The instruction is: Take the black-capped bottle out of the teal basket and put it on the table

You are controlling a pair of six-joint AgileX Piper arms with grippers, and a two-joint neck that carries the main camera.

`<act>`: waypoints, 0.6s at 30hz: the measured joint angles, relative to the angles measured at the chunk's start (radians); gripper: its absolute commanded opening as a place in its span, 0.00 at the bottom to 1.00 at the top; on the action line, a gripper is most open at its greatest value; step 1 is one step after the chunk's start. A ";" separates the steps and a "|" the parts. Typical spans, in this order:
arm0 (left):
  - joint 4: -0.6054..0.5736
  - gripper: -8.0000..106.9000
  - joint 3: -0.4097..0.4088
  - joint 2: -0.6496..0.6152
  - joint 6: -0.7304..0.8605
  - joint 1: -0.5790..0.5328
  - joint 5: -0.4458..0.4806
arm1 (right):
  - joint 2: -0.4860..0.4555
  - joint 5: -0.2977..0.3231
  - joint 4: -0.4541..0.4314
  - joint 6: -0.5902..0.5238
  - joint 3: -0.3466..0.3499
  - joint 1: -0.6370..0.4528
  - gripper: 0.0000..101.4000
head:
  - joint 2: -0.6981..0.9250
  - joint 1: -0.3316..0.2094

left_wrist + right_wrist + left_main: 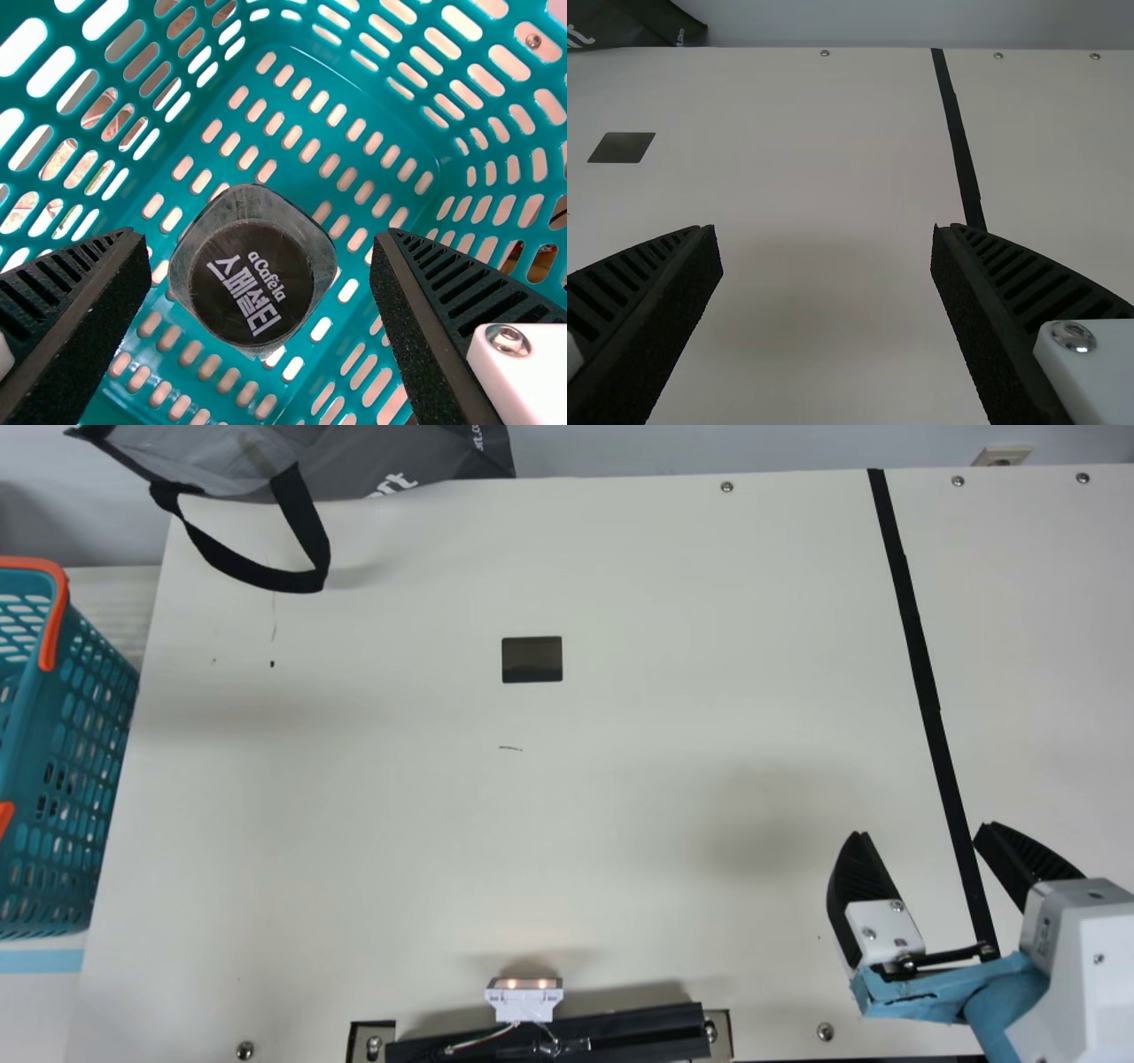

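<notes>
Teal basket at the bench's left edge holds the black-capped bottle, below the open left tool; right tool gapes near black tape; grey bag's strap overhangs the far-left corner.

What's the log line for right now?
left gripper: open, over black-capped bottle | bottle: inside teal basket | right gripper: open, above table

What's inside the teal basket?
The teal basket holds a black-capped bottle, its cap toward the left wrist camera. What lies directly beneath it is hidden, and the open left jaws cover parts of the basket's sides.
</notes>
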 measured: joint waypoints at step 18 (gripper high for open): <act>0.015 0.07 -0.010 0.021 0.002 0.006 -0.002 | 0.000 0.000 0.000 0.000 0.000 0.000 0.90 | -0.005 0.000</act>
